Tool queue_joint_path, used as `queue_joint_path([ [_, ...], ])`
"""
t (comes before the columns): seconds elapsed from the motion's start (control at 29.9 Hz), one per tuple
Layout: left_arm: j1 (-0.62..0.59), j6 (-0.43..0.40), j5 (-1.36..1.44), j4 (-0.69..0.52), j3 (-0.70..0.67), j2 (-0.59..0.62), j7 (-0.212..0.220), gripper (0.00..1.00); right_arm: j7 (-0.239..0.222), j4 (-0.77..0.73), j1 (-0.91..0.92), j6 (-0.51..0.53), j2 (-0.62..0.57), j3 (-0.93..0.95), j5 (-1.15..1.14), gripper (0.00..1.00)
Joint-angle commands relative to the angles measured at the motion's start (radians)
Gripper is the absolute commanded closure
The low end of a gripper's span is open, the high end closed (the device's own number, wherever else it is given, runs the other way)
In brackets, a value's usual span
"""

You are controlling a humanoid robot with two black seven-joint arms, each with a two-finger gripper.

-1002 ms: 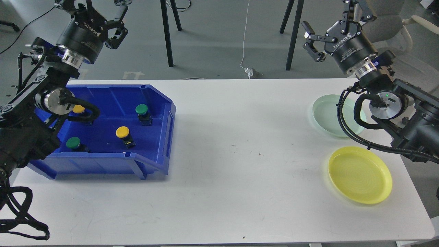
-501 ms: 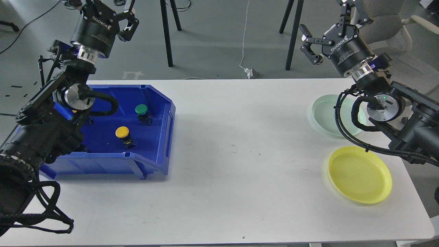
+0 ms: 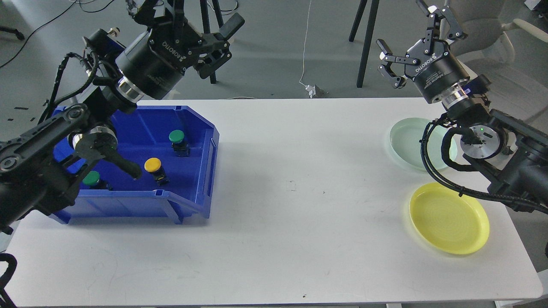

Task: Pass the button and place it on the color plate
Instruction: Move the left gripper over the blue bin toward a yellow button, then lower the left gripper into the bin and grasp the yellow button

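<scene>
A blue bin (image 3: 201, 188) at the table's left holds push buttons: a green one (image 3: 177, 137) at the back, a yellow one (image 3: 153, 164) in the middle and a green one (image 3: 91, 178) at the front left, partly behind my left arm. My left gripper (image 3: 188, 19) is open and empty, raised above and behind the bin's back rim. My right gripper (image 3: 417, 38) is open and empty, raised behind the table's far right. A pale green plate (image 3: 404, 141) and a yellow plate (image 3: 448, 218) lie at the right.
The white table (image 3: 291, 205) spreads between the bin and the plates. Black stand legs (image 3: 364, 47) and a cable (image 3: 305, 51) are on the floor behind the table. My right arm overhangs the green plate's right side.
My left gripper has swung right and toward the bin's back, its fingers still spread wide. The arm now uncovers the front green button and hides the far-left yellow one. The right gripper shifted slightly.
</scene>
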Motion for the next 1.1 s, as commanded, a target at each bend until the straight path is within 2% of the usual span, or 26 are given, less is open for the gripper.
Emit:
queue_joint_path([
  [0.0,-0.017,0.001,0.265,-0.037,0.039,0.174,0.000,0.00,0.000,-0.001,-0.020,0.000,0.000,0.001,0.000,0.01],
  [0.1,-0.093,0.001,0.465,-0.038,0.123,0.294,0.000,0.00,0.000,-0.001,-0.028,0.000,0.000,0.001,0.001,0.01],
  [0.2,-0.229,0.001,0.605,-0.031,0.266,0.368,0.000,0.00,0.000,-0.004,-0.032,0.000,0.005,0.001,0.000,0.01],
  [0.37,-0.423,0.001,0.676,0.044,0.539,0.366,0.000,0.00,0.000,-0.004,-0.034,0.000,0.008,0.001,0.000,0.01],
  [0.47,-0.480,0.001,0.706,0.125,0.665,0.328,0.000,0.00,0.000,-0.004,-0.035,0.000,0.006,0.001,0.000,0.01],
  [0.63,-0.465,0.001,0.814,0.268,0.717,0.245,0.000,0.00,0.000,-0.002,-0.040,0.000,0.002,0.001,0.001,0.01],
  [0.9,-0.391,0.001,0.877,0.350,0.717,0.234,0.000,0.00,0.000,-0.001,-0.040,0.000,0.002,0.001,0.000,0.01],
  [1.07,-0.342,0.001,0.878,0.409,0.717,0.185,0.000,0.00,0.000,-0.001,-0.048,0.000,0.000,0.001,0.000,0.01],
])
